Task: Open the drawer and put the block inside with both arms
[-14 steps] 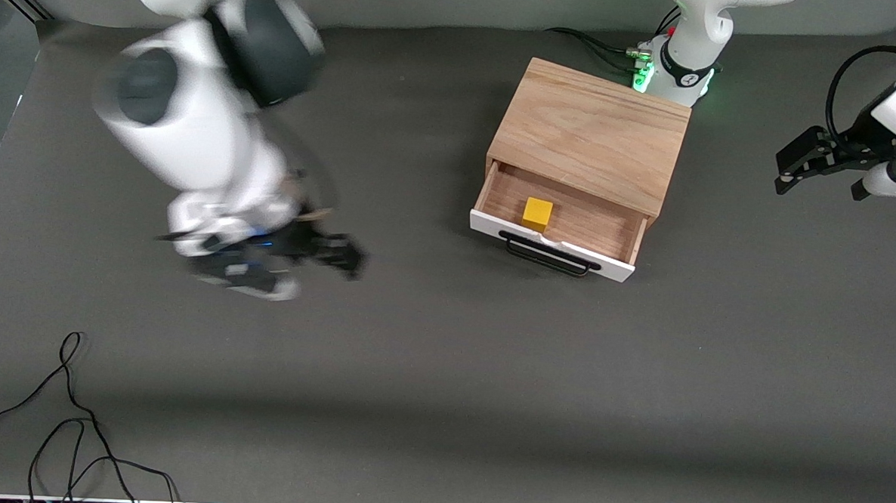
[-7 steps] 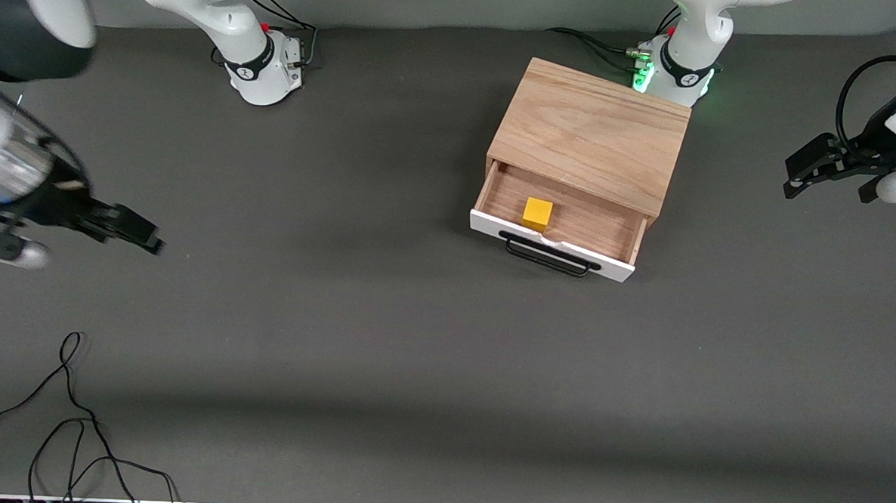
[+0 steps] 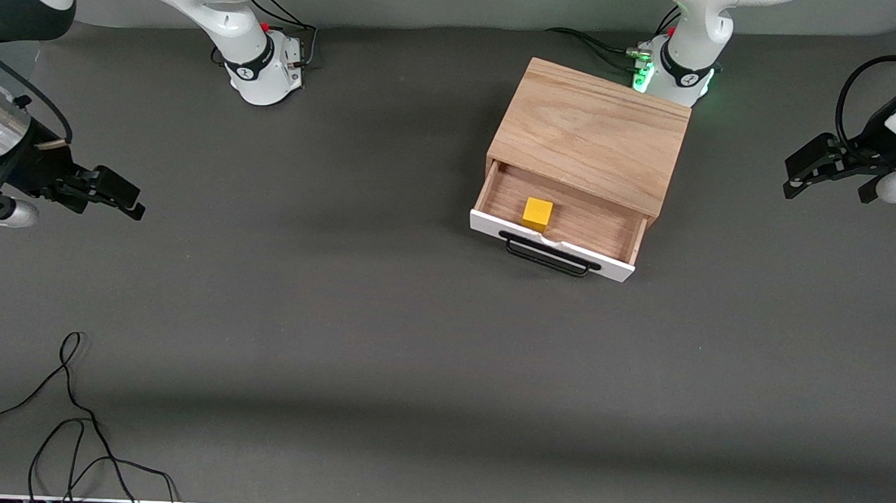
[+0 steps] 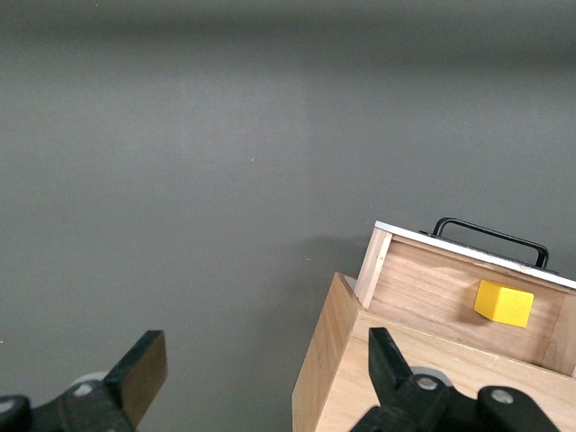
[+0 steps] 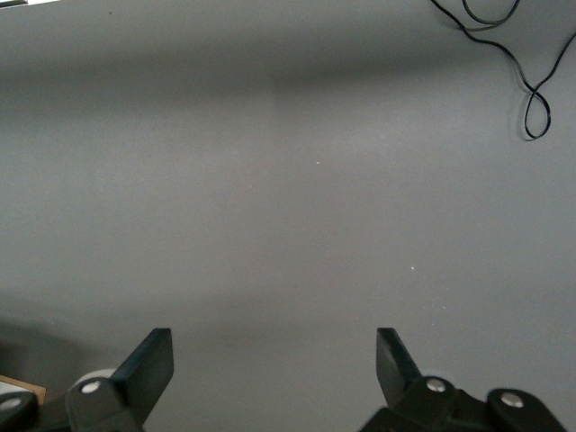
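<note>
The light oak box [image 3: 593,133] stands near the left arm's base. Its white-fronted drawer [image 3: 551,246] with a black wire handle [image 3: 547,256] is pulled open. The yellow block [image 3: 538,213] lies inside the drawer on the wood floor; it also shows in the left wrist view [image 4: 505,303]. My left gripper [image 3: 796,176] is open and empty, up in the air at the left arm's end of the table, apart from the box. My right gripper [image 3: 121,199] is open and empty over bare table at the right arm's end; its wrist view [image 5: 270,355] shows mostly grey mat.
A black cable [image 3: 70,409] lies looped on the mat near the front camera at the right arm's end; it also shows in the right wrist view [image 5: 531,81]. The arm bases [image 3: 263,66] stand along the table's back edge.
My right arm has swung away from the table's middle to the right arm's end. My left gripper has hardly moved. The drawer and block have not moved.
</note>
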Robot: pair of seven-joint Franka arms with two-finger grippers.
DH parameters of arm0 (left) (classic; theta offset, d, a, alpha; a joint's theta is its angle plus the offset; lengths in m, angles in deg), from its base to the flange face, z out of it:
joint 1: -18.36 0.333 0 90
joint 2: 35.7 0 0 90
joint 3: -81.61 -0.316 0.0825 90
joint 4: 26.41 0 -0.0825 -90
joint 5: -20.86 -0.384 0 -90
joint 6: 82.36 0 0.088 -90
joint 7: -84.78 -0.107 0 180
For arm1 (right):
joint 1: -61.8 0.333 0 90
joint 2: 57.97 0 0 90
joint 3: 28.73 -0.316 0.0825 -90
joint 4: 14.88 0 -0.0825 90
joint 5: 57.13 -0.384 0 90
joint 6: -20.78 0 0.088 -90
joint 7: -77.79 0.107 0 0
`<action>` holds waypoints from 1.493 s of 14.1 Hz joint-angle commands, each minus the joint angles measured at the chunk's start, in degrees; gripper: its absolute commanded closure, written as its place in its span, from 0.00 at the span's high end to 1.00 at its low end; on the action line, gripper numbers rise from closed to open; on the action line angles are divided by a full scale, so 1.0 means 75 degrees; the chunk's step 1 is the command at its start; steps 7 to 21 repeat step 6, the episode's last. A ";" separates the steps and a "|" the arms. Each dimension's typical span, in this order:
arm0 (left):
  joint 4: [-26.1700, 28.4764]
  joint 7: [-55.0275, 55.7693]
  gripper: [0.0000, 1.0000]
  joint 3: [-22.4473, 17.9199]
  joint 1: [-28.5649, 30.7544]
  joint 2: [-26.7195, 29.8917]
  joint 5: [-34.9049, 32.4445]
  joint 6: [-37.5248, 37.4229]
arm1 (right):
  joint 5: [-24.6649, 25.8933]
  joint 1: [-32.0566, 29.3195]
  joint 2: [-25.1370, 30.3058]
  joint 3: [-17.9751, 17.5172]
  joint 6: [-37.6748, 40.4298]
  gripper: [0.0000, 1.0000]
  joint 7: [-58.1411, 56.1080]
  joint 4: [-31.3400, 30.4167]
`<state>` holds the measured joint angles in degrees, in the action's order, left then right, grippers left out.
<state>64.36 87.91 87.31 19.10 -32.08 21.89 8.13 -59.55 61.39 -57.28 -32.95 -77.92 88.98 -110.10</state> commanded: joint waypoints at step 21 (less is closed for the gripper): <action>0.0167 -0.0149 1.00 0.0026 0.0089 0.0197 0.0109 0.0029 | 0.0100 -0.0098 0.0013 0.0047 0.0304 1.00 -0.0236 0.0110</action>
